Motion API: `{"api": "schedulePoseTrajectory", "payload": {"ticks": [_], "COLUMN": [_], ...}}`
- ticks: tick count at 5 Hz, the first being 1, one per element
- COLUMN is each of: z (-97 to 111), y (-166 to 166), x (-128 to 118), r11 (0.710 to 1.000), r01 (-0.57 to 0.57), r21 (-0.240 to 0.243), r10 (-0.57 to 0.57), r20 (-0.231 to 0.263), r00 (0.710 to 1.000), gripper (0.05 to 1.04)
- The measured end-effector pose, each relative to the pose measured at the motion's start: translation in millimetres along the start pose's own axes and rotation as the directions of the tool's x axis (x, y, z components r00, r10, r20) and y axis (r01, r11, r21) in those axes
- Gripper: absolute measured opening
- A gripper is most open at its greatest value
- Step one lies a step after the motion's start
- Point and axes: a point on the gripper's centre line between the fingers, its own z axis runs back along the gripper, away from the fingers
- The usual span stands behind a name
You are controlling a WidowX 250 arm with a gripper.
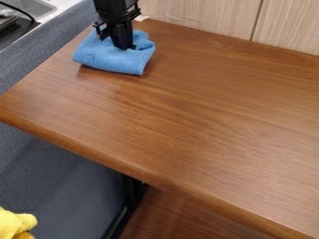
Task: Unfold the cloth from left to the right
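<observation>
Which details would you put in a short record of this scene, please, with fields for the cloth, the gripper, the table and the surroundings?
cloth: blue, folded into a compact bundle
cloth position: upper left part of the table
gripper: black, pointing down at the upper part of the cloth; whether it grips any fabric, I cannot tell
table: brown wood-grain top
behind table: light wood-grain panel
left side: grey-blue padded surface
lower left corner: yellow fuzzy item
task status: cloth not yet unfolded
</observation>
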Motion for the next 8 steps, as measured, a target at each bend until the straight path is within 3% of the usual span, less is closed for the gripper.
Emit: {"api": "schedulePoseTrajectory", "payload": {"ticks": [2,3,4,7,8], "z": [47.5,59.3,54.9,16.7,12.4], "y": [14.5,33.5,58.0,111.9,119.5], "x": [-3.6,-8.4,-16.6,-26.4,-26.4], "r11": [0.996,0.996,0.998,0.996,0.993], "r01": [-0.005,-0.023,-0.043,-0.036,-0.031], "r21": [-0.086,-0.089,-0.049,0.087,0.115], "r10": [0.006,0.023,0.043,0.036,0.029], "r20": [0.012,0.007,-0.011,0.009,0.016], "r00": [1.000,1.000,0.999,0.999,0.999], "gripper": [0.067,0.067,0.067,0.092,0.258]}}
